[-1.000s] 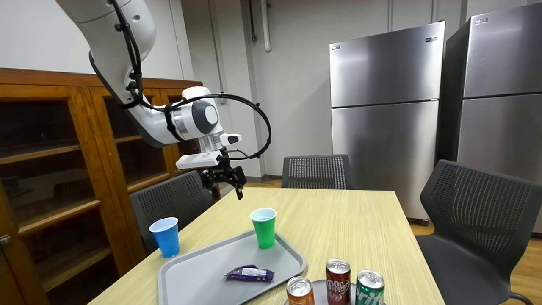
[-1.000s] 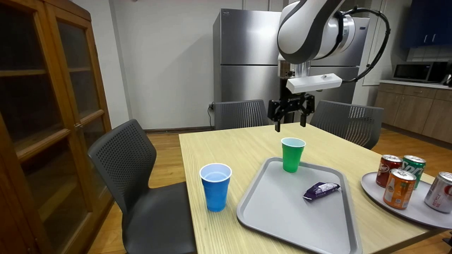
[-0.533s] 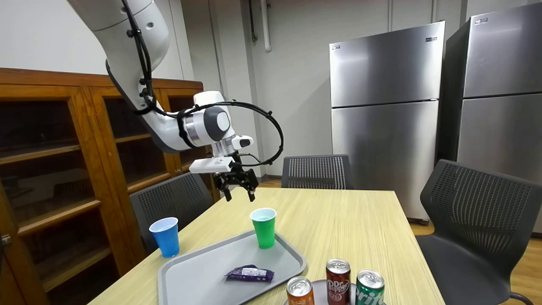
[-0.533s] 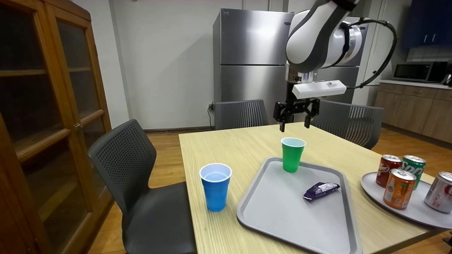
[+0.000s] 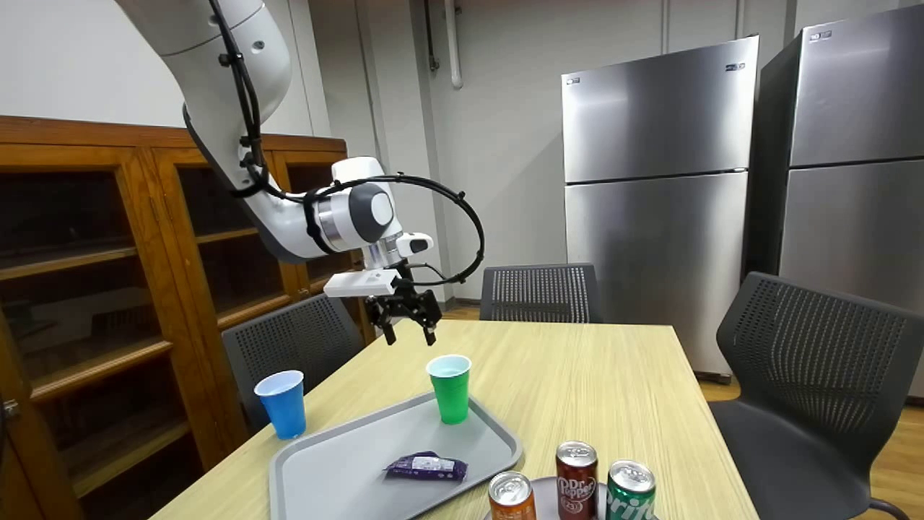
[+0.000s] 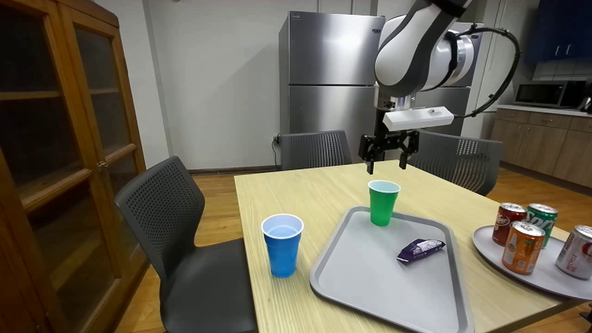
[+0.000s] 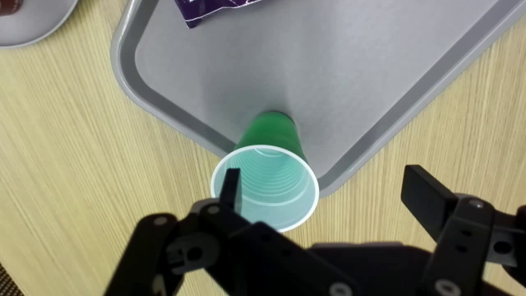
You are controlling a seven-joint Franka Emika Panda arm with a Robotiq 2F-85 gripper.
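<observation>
My gripper (image 7: pixel 323 176) is open with nothing between its fingers. In both exterior views it hangs over the table, above and behind the green cup (image 6: pixel 383 210), clear of it. The wrist view shows the cup's white rim and pale inside, with the left finger (image 7: pixel 231 187) overlapping the opening in the picture; the right finger (image 7: pixel 427 197) lies over bare wood. The cup stands upright on a corner of the grey tray (image 6: pixel 384 296). A purple wrapped packet (image 6: pixel 420 250) lies on the tray too. Upright on the table beside the tray is a blue cup (image 6: pixel 282 252).
A round grey plate (image 6: pixel 483 247) bears several cans, among them an orange can (image 6: pixel 522 249) and a dark red can (image 5: pixel 577 484). Chairs stand around the table (image 5: pixel 577 375). A wooden glass-door cabinet (image 5: pixel 86 310) is behind the arm; fridges (image 5: pixel 657 217) stand at the back.
Over the first half second the arm moved right in both exterior views, and the gripper turned slightly. Since then it has hardly moved. The cups, packet and tray have stayed put.
</observation>
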